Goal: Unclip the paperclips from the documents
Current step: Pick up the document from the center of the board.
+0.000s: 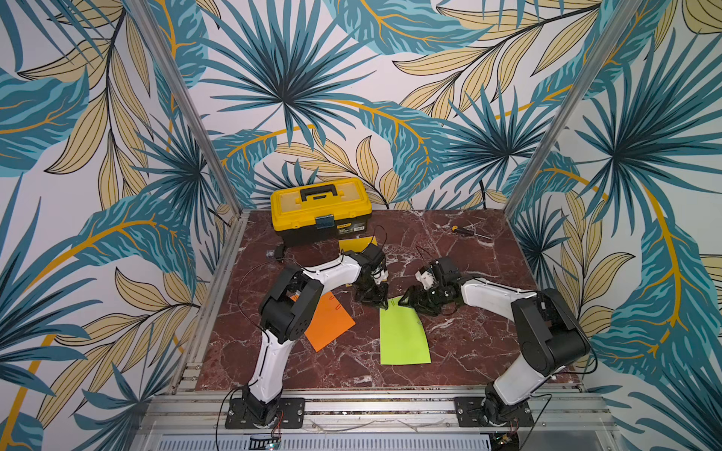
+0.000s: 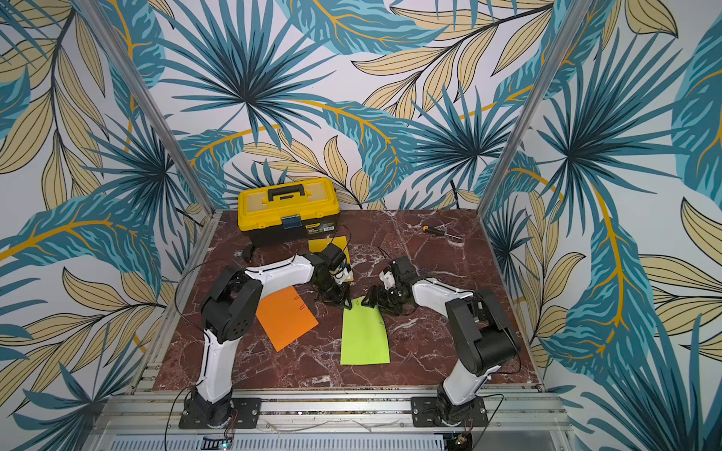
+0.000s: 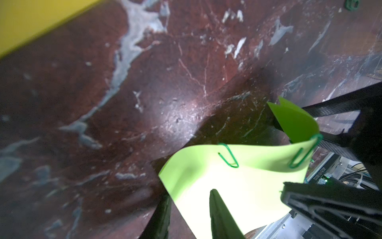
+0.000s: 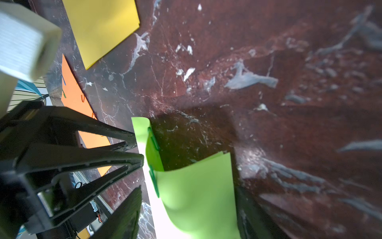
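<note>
The lime green document [image 1: 404, 336] lies mid-table, and its far edge curls upward [image 3: 293, 122]. Two green paperclips [image 3: 228, 155] [image 3: 303, 154] sit on that edge. My left gripper [image 3: 190, 196] is mostly shut at the sheet's far left corner, with one finger [image 3: 219, 215] on the paper and the other off it. My right gripper [image 4: 188, 192] stands open, jaws wide around the curled corner and one clip [image 4: 154, 180]. The orange document [image 1: 328, 322] carries several paperclips [image 4: 83, 98]. The yellow document [image 4: 101, 27] lies half hidden behind the left arm.
A yellow-and-black toolbox [image 1: 320, 211] stands at the back left. A small yellow-handled screwdriver [image 1: 463, 231] lies at the back right. A small black object [image 1: 279, 252] sits beside the toolbox. Metal frame rails border the marble table [image 1: 469, 351].
</note>
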`<act>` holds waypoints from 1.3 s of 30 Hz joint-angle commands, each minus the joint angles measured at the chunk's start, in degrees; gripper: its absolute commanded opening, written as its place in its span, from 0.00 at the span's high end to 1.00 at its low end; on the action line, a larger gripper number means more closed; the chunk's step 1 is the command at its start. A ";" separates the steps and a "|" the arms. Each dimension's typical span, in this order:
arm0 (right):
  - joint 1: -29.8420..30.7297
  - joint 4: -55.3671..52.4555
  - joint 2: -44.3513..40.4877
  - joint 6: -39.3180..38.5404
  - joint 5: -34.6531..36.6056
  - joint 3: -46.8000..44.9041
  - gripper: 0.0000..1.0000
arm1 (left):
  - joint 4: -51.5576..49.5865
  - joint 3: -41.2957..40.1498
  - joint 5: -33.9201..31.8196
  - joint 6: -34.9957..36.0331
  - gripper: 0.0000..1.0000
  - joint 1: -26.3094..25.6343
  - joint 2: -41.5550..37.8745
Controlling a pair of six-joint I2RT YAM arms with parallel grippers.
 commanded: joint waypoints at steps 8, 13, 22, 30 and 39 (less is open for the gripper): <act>1.75 -2.99 1.92 -1.79 1.47 -1.22 0.34 | -1.57 -0.77 -2.55 0.44 0.67 -0.07 4.08; 2.22 -2.51 2.15 -1.22 2.52 -1.26 0.38 | -1.55 -0.76 -2.51 0.47 0.67 -0.15 4.08; 2.33 -2.55 1.87 -1.04 4.23 -1.21 0.53 | -1.53 -0.94 -2.78 0.42 0.67 -0.10 3.54; 2.25 -2.99 0.15 -2.08 5.06 -1.31 0.63 | -1.38 -1.81 -2.20 0.36 0.63 1.20 0.01; 1.96 -3.61 -4.67 -5.04 4.71 -1.22 0.64 | 6.62 -6.53 2.14 0.53 0.53 5.48 -9.16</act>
